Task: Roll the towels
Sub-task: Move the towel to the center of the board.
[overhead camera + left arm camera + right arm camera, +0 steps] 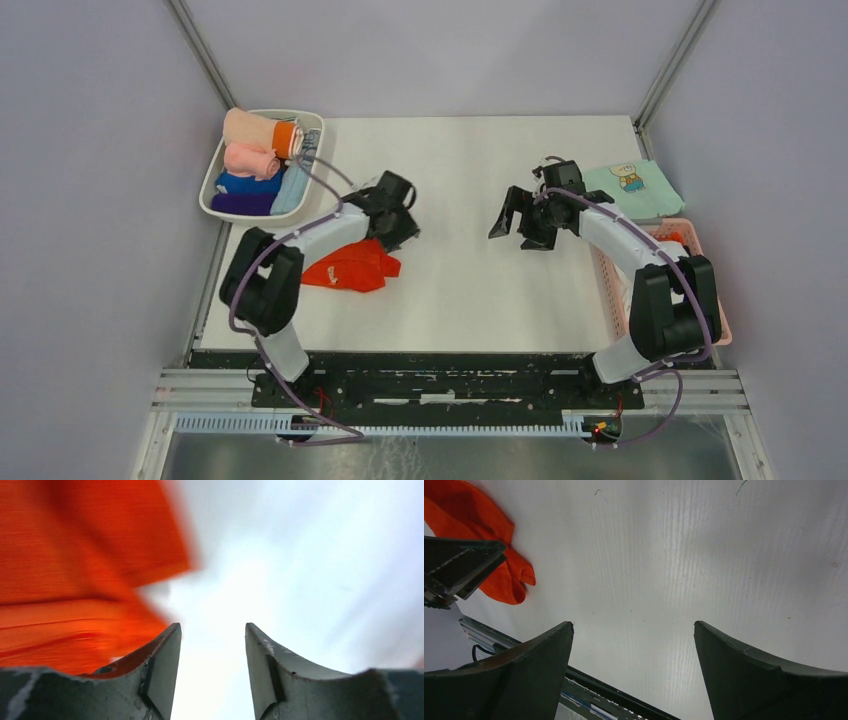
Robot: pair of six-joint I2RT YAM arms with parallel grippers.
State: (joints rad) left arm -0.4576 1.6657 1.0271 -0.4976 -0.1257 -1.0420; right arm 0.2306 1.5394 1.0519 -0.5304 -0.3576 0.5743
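Top view, towel (352, 268): red-orange, crumpled near the table's (460, 290) left edge, partly under the left gripper (398, 222).
Top view, right gripper (515, 225): over mid-table, fingers wide apart, empty.
Left wrist, left gripper: fingers apart, bare table between them; towel blurred, just beside one finger.
Right wrist, right gripper: fingers spread over bare table; towel lies off to one side.
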